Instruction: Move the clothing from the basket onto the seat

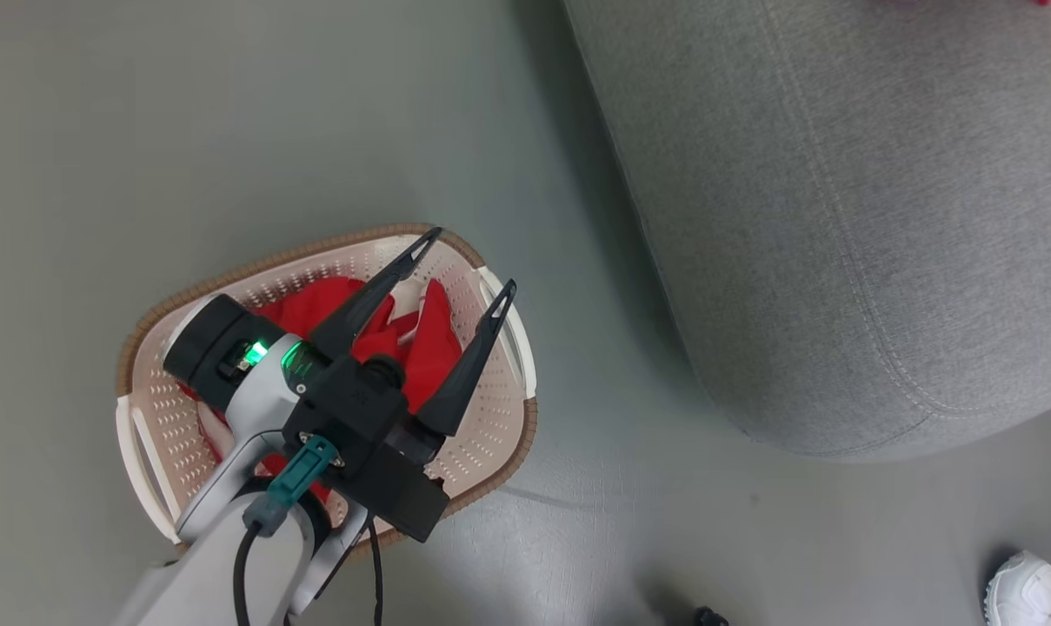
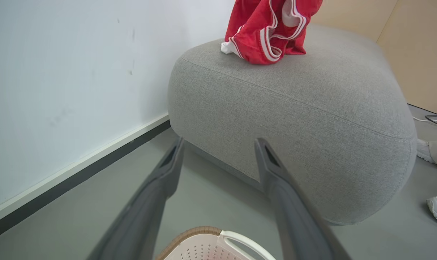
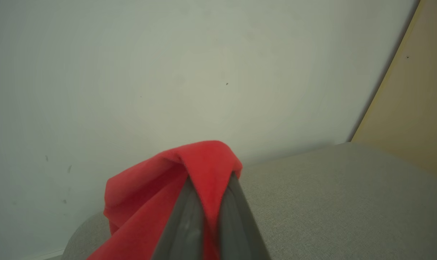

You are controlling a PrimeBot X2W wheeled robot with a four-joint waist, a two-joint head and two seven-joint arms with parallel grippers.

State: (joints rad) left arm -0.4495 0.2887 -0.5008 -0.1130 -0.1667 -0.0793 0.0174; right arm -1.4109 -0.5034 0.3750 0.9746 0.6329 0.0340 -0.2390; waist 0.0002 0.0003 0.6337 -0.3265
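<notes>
Left pincer (image 1: 468,263): spread wide, nothing in it. Hangs over the basket, tips above the rim on the seat side. Own wrist view (image 2: 220,143) agrees: fingers apart, floor and seat seen through the gap.
Right pincer (image 3: 210,180): clamped tight on a red garment (image 3: 204,162); cloth is pinched between the fingers and draped over the tips, above the seat top.
Garment, left wrist view (image 2: 270,34): red with white stripes, hangs down from past the top edge, lower end touching the seat top.
Clothing in basket (image 1: 434,343): red fabric bunched in the bottom, partly hidden by the left arm.
Basket (image 1: 490,435): cream, perforated walls, brown rim. Sits on the floor, near the seat but apart from it.
Seat (image 1: 838,217): grey upholstery, rounded edges, right of the basket in head view.
Floor (image 1: 229,130): grey, smooth.
Shoe (image 1: 1034,591): white, a person's foot, lower right corner of head view, on the floor near the seat.
</notes>
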